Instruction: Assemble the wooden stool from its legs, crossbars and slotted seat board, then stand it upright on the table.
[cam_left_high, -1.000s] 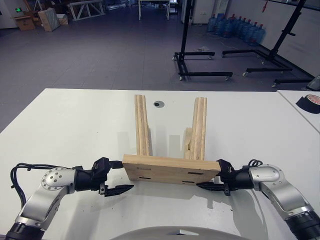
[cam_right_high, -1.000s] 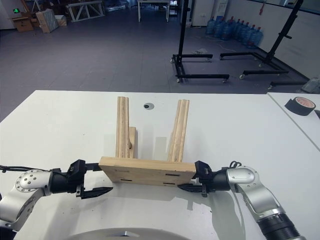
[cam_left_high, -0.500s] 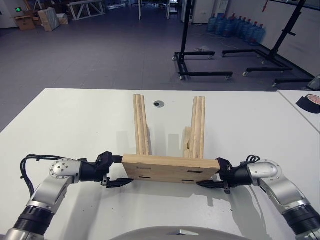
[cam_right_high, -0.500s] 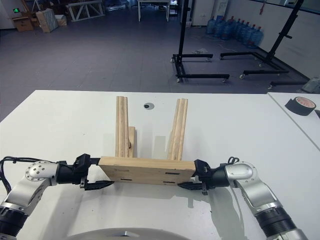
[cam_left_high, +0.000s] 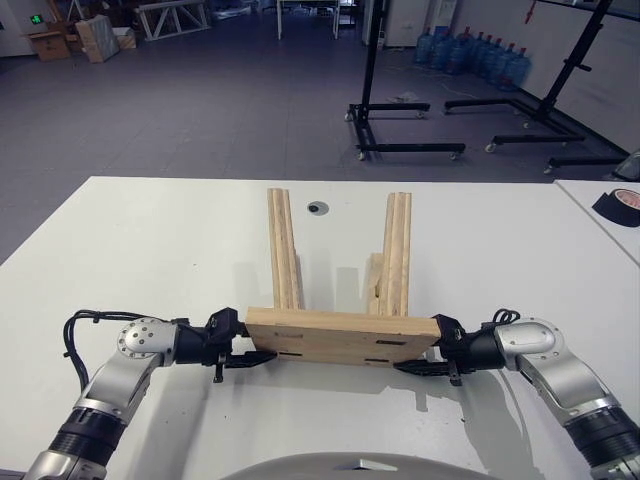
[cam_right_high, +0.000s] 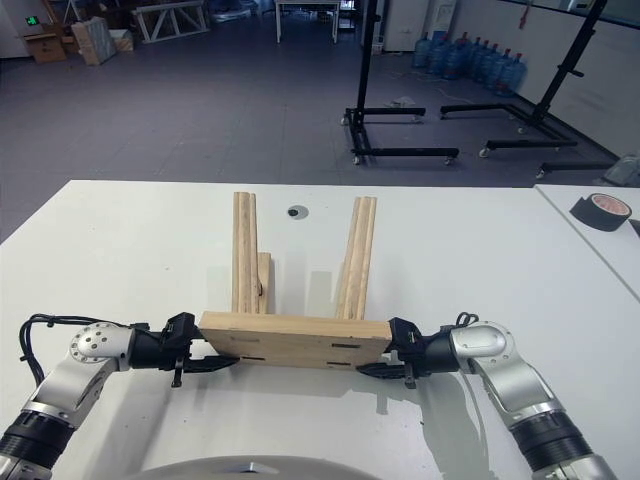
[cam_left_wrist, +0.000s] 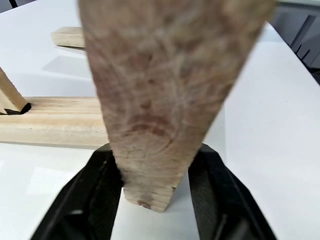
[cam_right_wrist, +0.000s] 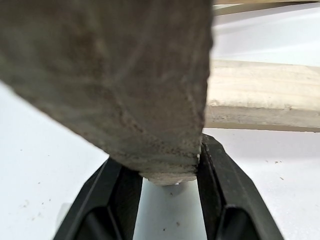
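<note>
White table (cam_left_high: 150, 230), head view: my left gripper (cam_left_high: 238, 352) has slid onto the left end of the seat board (cam_left_high: 340, 338), right gripper (cam_left_high: 425, 358) on its right end. Left wrist: fingers (cam_left_wrist: 95, 195) clenched on the board. Right wrist: likewise; ready, I judge, to tip upright

Rough bare wood stool (cam_left_high: 340, 338), smooth table (cam_left_high: 130, 250)

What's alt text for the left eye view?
A wooden stool lies on its side on a white table, legs pointing away from the camera. The left gripper and right gripper each clamp one end of its board.
</note>
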